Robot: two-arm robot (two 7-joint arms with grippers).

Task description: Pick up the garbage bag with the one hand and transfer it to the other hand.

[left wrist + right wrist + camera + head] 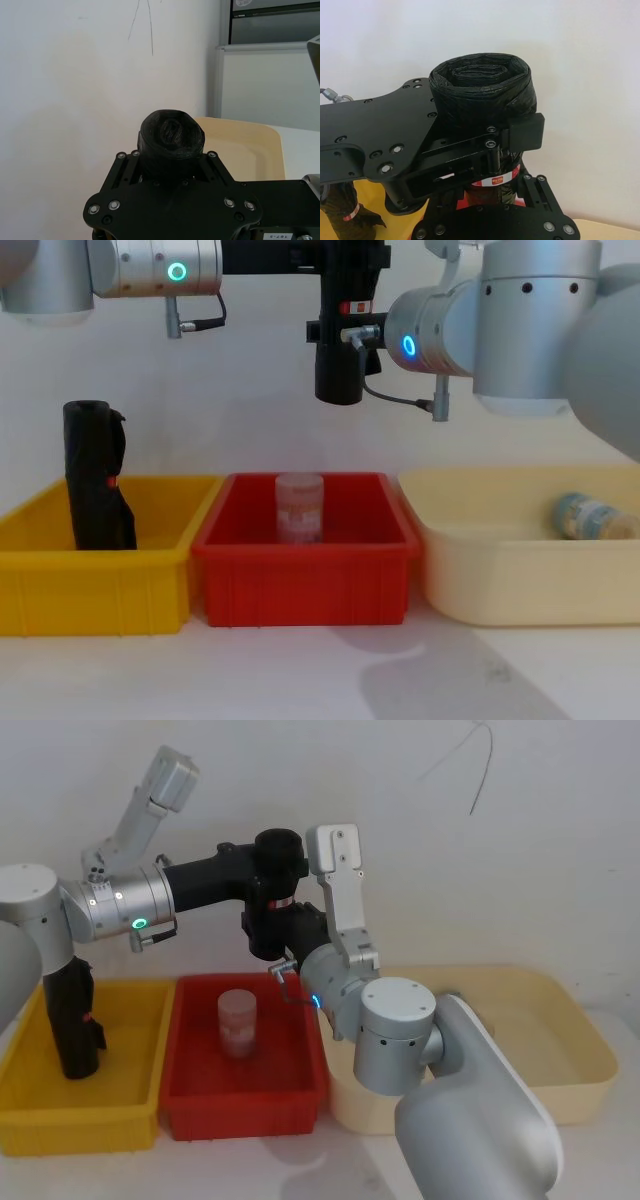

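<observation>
Chest view: tall smooth black roll of garbage bags with its red-and-white band hangs upright in mid-air, well above the red plastic bin. Green-ringed left gripper is opening at the roll's upper part; blue-ringed right gripper is at the roll just below — contact likely, grip cannot be confirmed. Pickup done; release by the left is under way. Right fingertips hidden behind the roll.

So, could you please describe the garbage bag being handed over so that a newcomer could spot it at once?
Look above the red bin, where the two grippers meet in mid-air. Between them an upright black roll, the garbage bag, is held off the table. Unlike the other black roll standing in the yellow bin, it is airborne and smooth-topped, with a red-and-white label band.
</observation>
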